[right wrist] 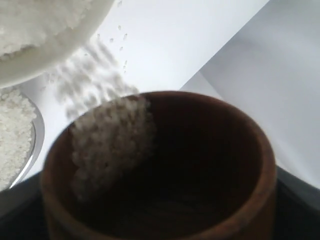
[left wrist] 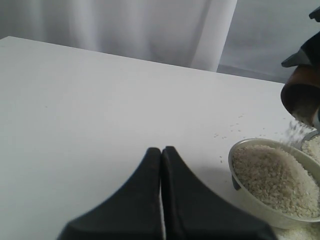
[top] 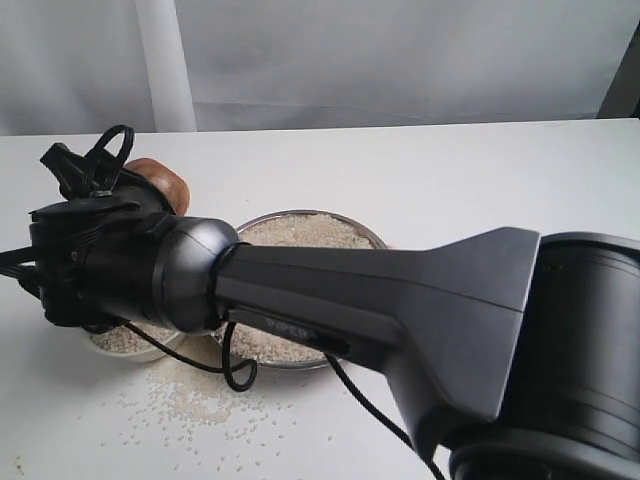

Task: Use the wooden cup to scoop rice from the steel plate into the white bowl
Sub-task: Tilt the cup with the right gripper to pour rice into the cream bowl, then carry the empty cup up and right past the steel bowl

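Note:
The wooden cup is tipped over the white bowl, with my right gripper shut on it. Rice streams from the cup's rim down toward the bowl. In the left wrist view the cup hangs above the bowl's far edge, and the bowl holds a heap of rice. The steel plate, with rice in it, lies just beyond the bowl, half hidden by my right arm. My left gripper is shut on nothing, well above bare table beside the bowl.
My right arm reaches across the front of the scene and hides most of the bowl and the plate's near side. Spilled grains are scattered on the white table in front of them. A white curtain hangs behind.

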